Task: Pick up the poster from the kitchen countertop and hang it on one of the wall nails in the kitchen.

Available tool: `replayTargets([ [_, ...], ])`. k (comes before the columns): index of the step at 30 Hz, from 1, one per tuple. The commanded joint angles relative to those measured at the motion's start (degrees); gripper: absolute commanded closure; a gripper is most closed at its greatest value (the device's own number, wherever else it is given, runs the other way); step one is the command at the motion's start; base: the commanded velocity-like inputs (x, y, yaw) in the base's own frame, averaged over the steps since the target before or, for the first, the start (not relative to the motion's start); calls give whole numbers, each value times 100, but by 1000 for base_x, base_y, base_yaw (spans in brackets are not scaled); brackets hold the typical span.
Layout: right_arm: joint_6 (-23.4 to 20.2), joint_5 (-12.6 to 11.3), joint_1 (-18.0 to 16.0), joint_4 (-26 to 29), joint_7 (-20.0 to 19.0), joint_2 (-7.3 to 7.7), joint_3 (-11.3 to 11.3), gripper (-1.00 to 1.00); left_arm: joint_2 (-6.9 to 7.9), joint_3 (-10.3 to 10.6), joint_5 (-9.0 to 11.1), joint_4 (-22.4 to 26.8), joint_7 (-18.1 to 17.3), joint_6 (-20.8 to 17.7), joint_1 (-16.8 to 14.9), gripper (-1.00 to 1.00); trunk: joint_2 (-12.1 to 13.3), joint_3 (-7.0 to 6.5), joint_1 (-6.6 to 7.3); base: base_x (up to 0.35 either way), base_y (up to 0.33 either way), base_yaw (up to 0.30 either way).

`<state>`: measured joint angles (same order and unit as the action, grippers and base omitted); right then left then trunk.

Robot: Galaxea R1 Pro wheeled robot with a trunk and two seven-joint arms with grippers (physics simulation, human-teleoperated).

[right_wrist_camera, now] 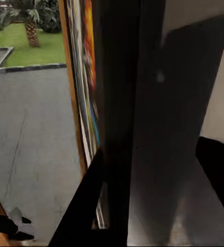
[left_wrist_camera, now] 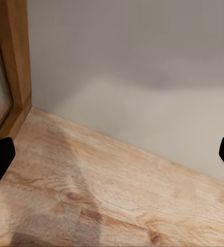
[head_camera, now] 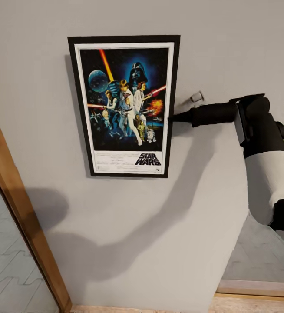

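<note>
Now — poster (head_camera: 124, 106) against wall (head_camera: 129, 226) | right gripper (head_camera: 173, 117) at its edge

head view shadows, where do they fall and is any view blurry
Head view: the right arm's shadow runs down-left across the wall, and the poster throws a thin shadow along its left edge. Left wrist view: soft shade on the wooden floor. Right wrist view: the poster's edge is smeared.
</note>
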<state>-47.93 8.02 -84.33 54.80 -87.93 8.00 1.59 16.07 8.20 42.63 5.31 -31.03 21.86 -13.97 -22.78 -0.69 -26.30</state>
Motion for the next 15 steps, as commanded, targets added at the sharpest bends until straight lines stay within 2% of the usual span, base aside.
replayTargets([
  [1, -93, 6, 32, 45, -4, 37, 40, -100, 9, 46, 52, -4, -17, 22, -1, -100, -14, 4, 52, 0, 0, 0],
  [2, -832, -737, 602, 396, 1071, 120, 183, -100, 14, 48, 52, -4, -17, 26, 0, -100, -14, 4, 52, 0, 0, 0],
  [15, -832, -748, 602, 390, 1233, 123, 175, -100, 19, 45, 52, 4, -19, 26, 0, -100, -14, 4, 52, 0, 0, 0],
])
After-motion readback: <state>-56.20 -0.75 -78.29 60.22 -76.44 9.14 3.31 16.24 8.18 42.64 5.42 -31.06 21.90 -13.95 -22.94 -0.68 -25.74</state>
